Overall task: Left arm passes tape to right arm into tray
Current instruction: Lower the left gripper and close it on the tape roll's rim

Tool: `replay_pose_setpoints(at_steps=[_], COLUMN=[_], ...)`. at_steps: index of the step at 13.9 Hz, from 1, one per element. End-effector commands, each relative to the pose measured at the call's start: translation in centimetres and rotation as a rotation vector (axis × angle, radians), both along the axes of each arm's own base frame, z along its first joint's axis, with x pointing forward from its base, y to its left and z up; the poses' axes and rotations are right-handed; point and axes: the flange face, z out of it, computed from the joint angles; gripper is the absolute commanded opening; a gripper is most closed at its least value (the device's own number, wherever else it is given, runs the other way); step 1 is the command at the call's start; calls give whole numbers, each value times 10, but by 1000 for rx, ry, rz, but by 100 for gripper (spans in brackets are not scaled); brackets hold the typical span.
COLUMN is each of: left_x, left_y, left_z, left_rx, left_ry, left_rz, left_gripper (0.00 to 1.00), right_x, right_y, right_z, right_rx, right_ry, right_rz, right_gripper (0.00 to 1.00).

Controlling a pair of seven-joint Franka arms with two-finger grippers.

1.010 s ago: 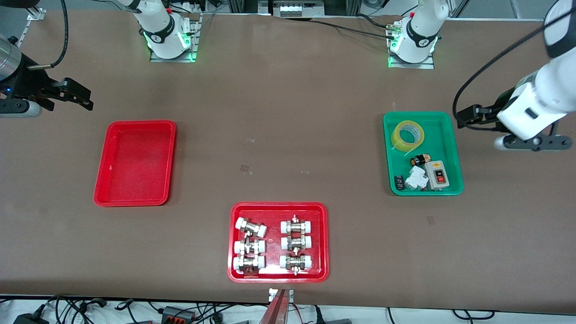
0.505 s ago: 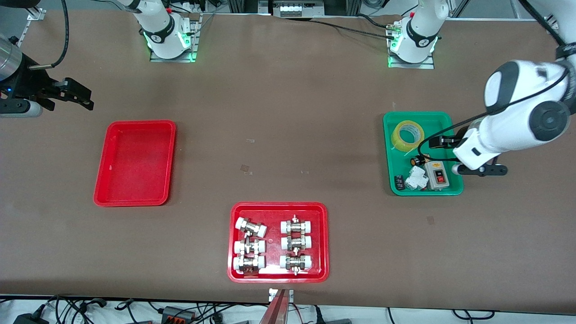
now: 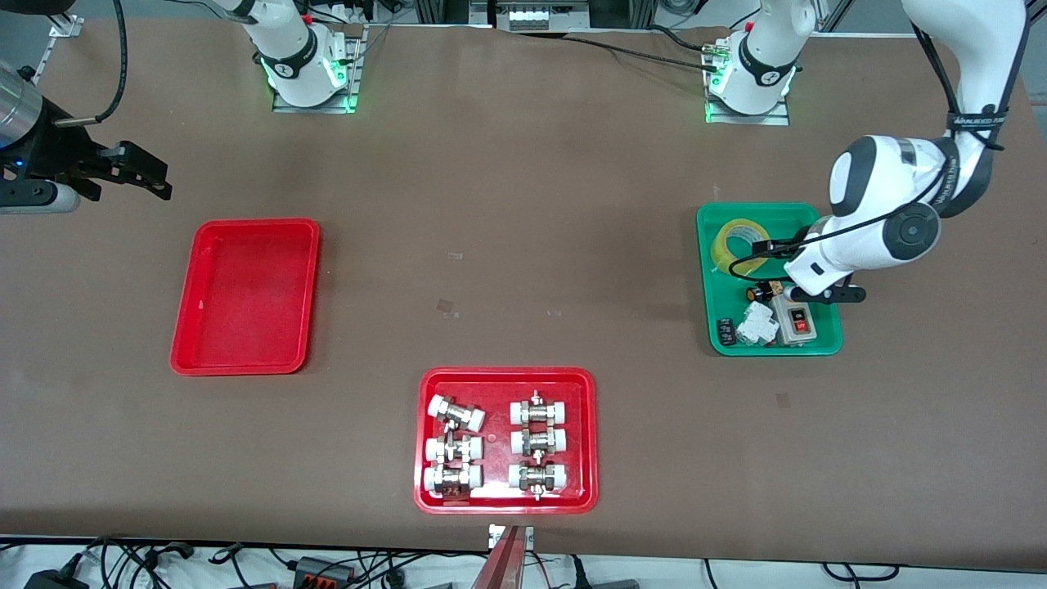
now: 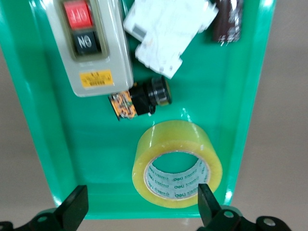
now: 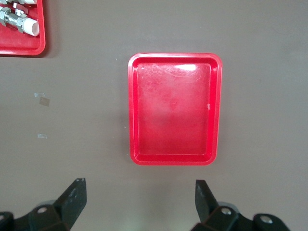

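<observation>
Left hand (image 4: 139, 211) over green tray (image 3: 716, 327), fingers apart, lined up on tape (image 3: 740, 243). Right hand (image 5: 139, 204) waits, fingers apart, over surface near red tray (image 3: 245, 296).

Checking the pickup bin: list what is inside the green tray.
In the green tray: the tape, a grey switch box, a white part, two small dark parts. The left arm hides part of it from the front.

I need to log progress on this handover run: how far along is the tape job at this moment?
Nothing is finished yet. The tape lies in the green tray, not gripped. In hand: the left gripper hangs open over the green tray beside the tape, lined up for a grasp. Left: grasping, lifting, passing to the right gripper, which waits open near the empty red tray, then placing.
</observation>
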Motion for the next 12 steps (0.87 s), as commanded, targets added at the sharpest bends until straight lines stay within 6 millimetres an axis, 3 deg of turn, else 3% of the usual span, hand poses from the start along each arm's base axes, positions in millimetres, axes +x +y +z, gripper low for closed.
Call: replay_pose_setpoints(at_steps=[1, 5, 8, 12], left_x=[-21, -23, -38, -44], left_y=[2, 2, 2, 2], left_z=[-17, -35, -54, -59], left_rx=[0, -8, -11, -11], left_ry=[7, 5, -23, -21], left_rz=[-26, -22, -22, -23], left_gripper=[100, 100, 100, 100], right_x=[-3, -3, -3, -3], right_y=[2, 2, 2, 2], right_z=[4, 4, 4, 4], right_rx=[2, 2, 2, 2], right_ry=[3, 3, 3, 3], right_rz=[5, 5, 5, 5], right_gripper=[100, 100, 100, 100])
